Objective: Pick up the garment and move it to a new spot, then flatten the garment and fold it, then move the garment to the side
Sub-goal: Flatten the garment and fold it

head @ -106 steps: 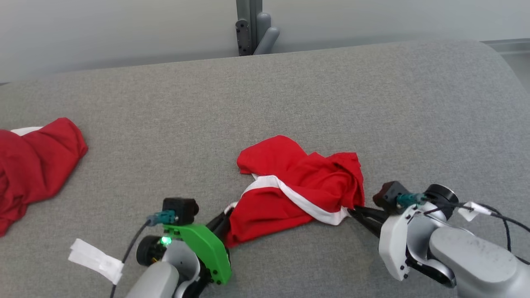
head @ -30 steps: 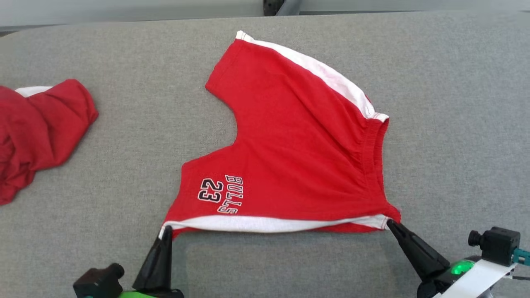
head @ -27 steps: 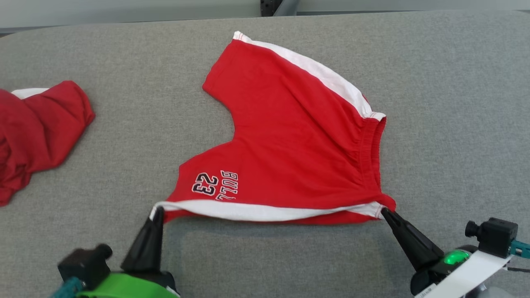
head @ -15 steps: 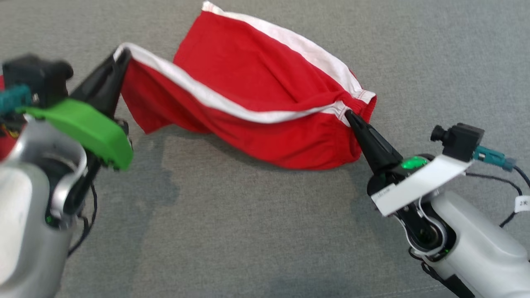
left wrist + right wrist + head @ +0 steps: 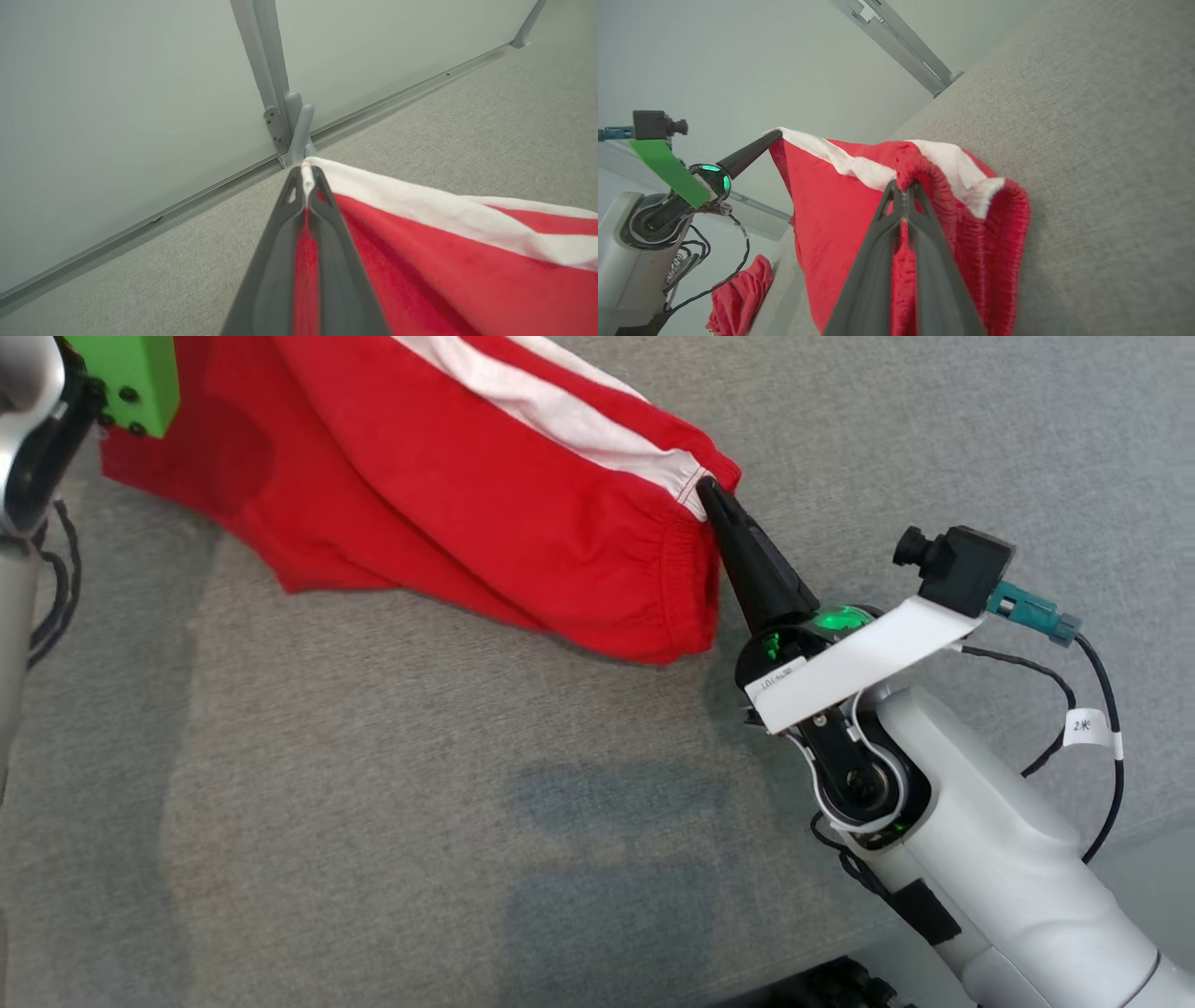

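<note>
so the robot is holding the red garment (image 5: 448, 495) up off the grey padded surface (image 5: 373, 803), stretched between both arms. the right gripper (image 5: 707, 487) is pinching closed on the corner of the waistband (image 5: 686, 560), right where the white stripe (image 5: 560, 415) ends. the left gripper (image 5: 306, 173) is clamping shut on the other end of that same stripe, off to the left. the cloth is hanging in a sagging sheet between them, over the far left part of the surface. it's hard to tell whether its bottom edge is brushing the padding or just clearing it. a second red garment (image 5: 738, 298) is lying in a heap further left, well apart. best guess is that this is the carrying bit, either the move to a new spot or the swing over for flattening. it isn't the fold itself, since nothing is doubled over neatly yet. the next move is probably calling for both arms coming down together with the stripe edge held taut, so the thing is landing spread out rather than bunched, and only then letting go.
</note>
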### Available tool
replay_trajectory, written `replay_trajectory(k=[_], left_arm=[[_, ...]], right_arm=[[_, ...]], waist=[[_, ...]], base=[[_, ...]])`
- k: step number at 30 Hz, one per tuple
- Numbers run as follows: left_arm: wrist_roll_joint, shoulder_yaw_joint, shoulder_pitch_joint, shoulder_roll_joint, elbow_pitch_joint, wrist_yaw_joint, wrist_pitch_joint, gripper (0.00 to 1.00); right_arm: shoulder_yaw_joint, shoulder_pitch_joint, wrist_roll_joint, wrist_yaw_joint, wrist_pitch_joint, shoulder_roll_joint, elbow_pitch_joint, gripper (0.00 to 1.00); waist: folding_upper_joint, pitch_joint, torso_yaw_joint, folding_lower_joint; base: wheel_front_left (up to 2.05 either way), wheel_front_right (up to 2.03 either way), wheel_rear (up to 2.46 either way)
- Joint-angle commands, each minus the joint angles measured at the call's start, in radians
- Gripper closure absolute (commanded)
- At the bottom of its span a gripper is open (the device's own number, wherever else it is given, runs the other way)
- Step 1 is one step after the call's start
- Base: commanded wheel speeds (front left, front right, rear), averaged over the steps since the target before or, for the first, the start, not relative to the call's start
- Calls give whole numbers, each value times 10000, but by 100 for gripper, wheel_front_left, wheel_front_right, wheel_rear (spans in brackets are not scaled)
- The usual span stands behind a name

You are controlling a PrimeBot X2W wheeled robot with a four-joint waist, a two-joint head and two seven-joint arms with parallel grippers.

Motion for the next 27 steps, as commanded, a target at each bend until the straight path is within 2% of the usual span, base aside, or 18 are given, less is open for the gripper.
replay_trajectory(k=[1, 4, 11, 12, 13, 14, 15, 16, 18, 19, 20, 21, 27], left_arm=[[120, -165, -406, 166, 411, -37, -40, 100], [187, -454, -950, 348, 1016, -89, -137, 100], [-42, -878, -1383, 196, 2307, -109, -502, 100], [-64, -940, -1387, 205, 2418, -112, -584, 98], [-124, -967, -1354, 190, 2548, -114, -679, 93], [-190, -1013, -1267, 170, 2682, -114, -731, 90], [-234, -1067, -1154, 157, 2781, -116, -794, 84], [-287, -1101, -1079, 136, 2866, -117, -857, 73], [-339, -1132, -989, 115, 2947, -119, -939, 70], [-364, -1181, -880, 103, 3020, -114, -1010, 54], [-398, -1230, -778, 86, 3090, -114, -1072, 23], [-510, -1231, -671, 38, 3159, -115, -1135, 0], [-616, -1208, 302, 50, 2944, -76, -2350, 0]], right_arm=[[-128, -178, -59, 6, -25, 207, 45, 100], [-238, -343, 42, 6, -27, 461, 171, 100], [-134, -590, -255, 6, -26, 801, 299, 100], [-152, -582, -356, 4, -26, 798, 257, 64], [-190, -569, -533, 4, -26, 777, 206, 22], [-231, -508, -712, 4, -26, 765, 161, 0], [-347, -400, -833, 4, -28, 795, 77, 0], [-473, -278, -880, 6, -28, 834, -28, 0], [-598, -198, -1035, 6, -26, 821, -157, 0], [-725, -139, -1327, 6, -28, 706, -308, 0], [-877, -12, -1683, 6, -28, 609, -448, 0], [-1003, 162, -2138, 6, -26, 521, -577, 0], [-2314, 1467, -4740, 6, -28, 325, -1600, 0]], waist=[[56, 732, -847, 0], [56, 916, -1061, 0], [56, 1115, -1256, 0], [56, 1102, -1266, 0], [56, 1073, -1272, 0], [56, 1027, -1273, 0], [56, 961, -1266, 0], [56, 896, -1248, 0], [56, 823, -1226, 0], [56, 740, -1209, 0], [56, 647, -1194, 0], [56, 544, -1181, 0], [56, -79, -1171, 0]], base=[[0, 0, 0], [0, 0, 0], [0, 0, 0], [0, 0, 0], [0, 0, 0], [0, 0, 0], [0, 0, 0], [0, 0, 0], [0, 0, 0], [0, 0, 0], [0, 0, 0], [0, 0, 0], [0, 0, 0]])
